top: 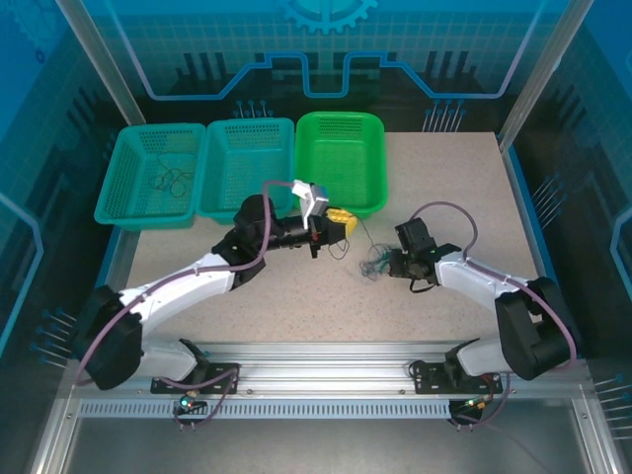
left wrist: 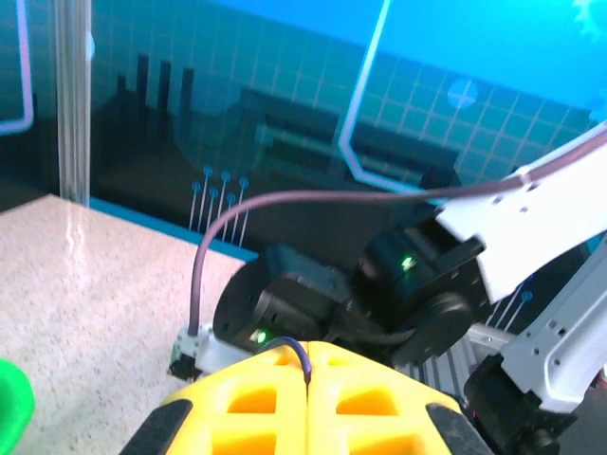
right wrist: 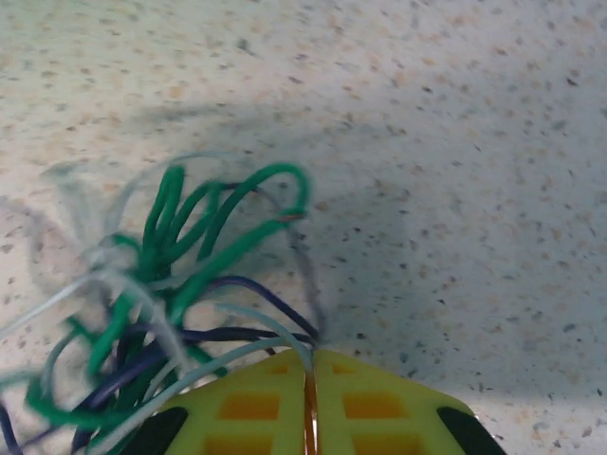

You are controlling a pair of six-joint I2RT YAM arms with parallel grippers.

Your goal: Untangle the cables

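Observation:
The cables point(right wrist: 171, 275) lie in a small tangle of green, dark and whitish wires on the speckled table, right of the middle point(top: 373, 267). My right gripper point(right wrist: 313, 355) is low over the table point(top: 388, 265), its yellow fingers shut on a few strands at the tangle's edge. My left gripper point(left wrist: 310, 346) hovers in front of the green basket point(top: 343, 221). Its jaws are shut on one thin dark cable point(left wrist: 302, 355). That cable hangs down from the left gripper in a loop point(top: 341, 249) and runs toward the tangle.
Three baskets stand side by side at the back: a teal one point(top: 148, 178) with a loose wire in it point(top: 170, 184), a second teal one point(top: 247, 163) and a green one point(top: 341, 158). Metal frame posts and blue walls ring the table point(top: 454, 188).

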